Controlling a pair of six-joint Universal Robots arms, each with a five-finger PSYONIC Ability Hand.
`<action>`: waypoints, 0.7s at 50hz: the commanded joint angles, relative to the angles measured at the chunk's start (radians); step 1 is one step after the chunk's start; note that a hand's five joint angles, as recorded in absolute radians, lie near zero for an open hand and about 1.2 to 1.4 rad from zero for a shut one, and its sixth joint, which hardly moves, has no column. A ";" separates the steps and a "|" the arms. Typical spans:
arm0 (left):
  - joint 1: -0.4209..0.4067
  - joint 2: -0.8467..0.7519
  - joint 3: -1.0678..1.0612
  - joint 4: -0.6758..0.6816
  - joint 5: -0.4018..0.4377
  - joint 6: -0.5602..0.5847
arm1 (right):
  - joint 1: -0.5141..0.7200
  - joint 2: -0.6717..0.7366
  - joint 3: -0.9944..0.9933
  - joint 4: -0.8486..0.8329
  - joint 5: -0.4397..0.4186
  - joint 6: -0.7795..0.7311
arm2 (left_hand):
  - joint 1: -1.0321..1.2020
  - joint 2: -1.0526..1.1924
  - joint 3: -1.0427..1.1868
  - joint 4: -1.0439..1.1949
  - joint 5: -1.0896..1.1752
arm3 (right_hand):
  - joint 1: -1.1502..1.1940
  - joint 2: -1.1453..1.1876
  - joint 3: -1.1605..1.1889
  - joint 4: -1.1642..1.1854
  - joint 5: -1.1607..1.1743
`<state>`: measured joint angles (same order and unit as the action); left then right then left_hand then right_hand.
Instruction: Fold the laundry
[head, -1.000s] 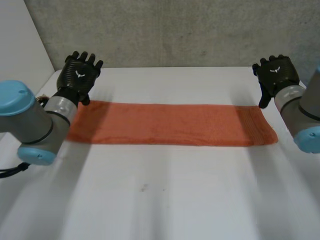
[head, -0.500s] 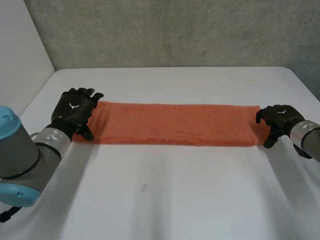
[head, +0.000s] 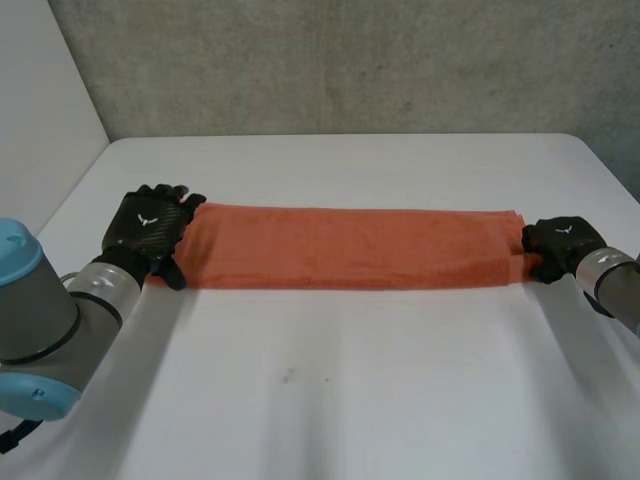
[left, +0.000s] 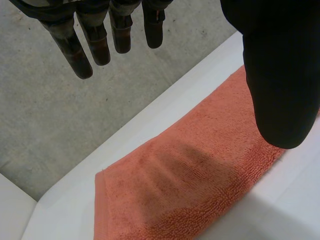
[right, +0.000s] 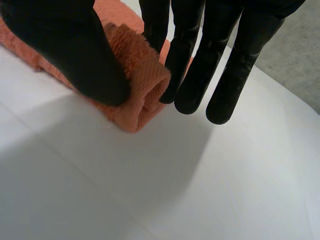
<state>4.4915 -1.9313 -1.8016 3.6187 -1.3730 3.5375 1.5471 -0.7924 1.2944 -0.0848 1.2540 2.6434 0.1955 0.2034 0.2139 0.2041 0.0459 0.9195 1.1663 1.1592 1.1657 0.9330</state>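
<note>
An orange towel (head: 350, 248), folded into a long narrow strip, lies flat across the middle of the white table (head: 330, 400). My left hand (head: 150, 225) hovers over its left end with fingers straight and apart from the thumb (left: 280, 75); the towel (left: 200, 175) lies under the palm, untouched. My right hand (head: 560, 240) is at the strip's right end. In the right wrist view its thumb (right: 75, 45) and fingers (right: 195, 75) pinch the short edge of the towel (right: 142, 85), which bunches into a small roll between them.
A grey concrete wall (head: 340, 60) runs behind the table's far edge. Bare white tabletop stretches in front of the towel, with a faint small mark (head: 288, 376) near the middle. The table's right edge (head: 600, 165) is close to my right hand.
Both hands came down, the right onto the towel's right end, the left to hover over its left end. My right hand closed its thumb and fingers on the right end, bunching it; my left hand stayed open.
</note>
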 joint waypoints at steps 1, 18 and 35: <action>-0.002 0.002 -0.008 0.000 0.000 0.000 | -0.028 -0.007 -0.009 -0.044 0.066 0.004 | -0.011 -0.019 -0.030 -0.020 -0.036 | 0.477 0.230 0.237 0.231 0.289; -0.006 0.005 -0.019 -0.002 -0.001 0.001 | -0.237 -0.025 -0.182 0.008 0.200 -0.227 | -0.014 -0.022 -0.033 -0.023 -0.039 | 0.477 0.230 0.237 0.231 0.289; -0.012 0.005 -0.025 -0.002 0.000 0.001 | 0.200 -0.033 -0.316 -0.039 0.110 -0.276 | -0.014 -0.022 -0.033 -0.023 -0.039 | 0.477 0.230 0.237 0.231 0.289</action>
<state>4.4779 -1.9271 -1.8243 3.6171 -1.3740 3.5390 1.5157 -0.8243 1.0138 -0.0944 1.4472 2.3634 0.1955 0.2034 0.2139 0.2041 0.0459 0.9585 1.1766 1.1829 1.1928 0.9855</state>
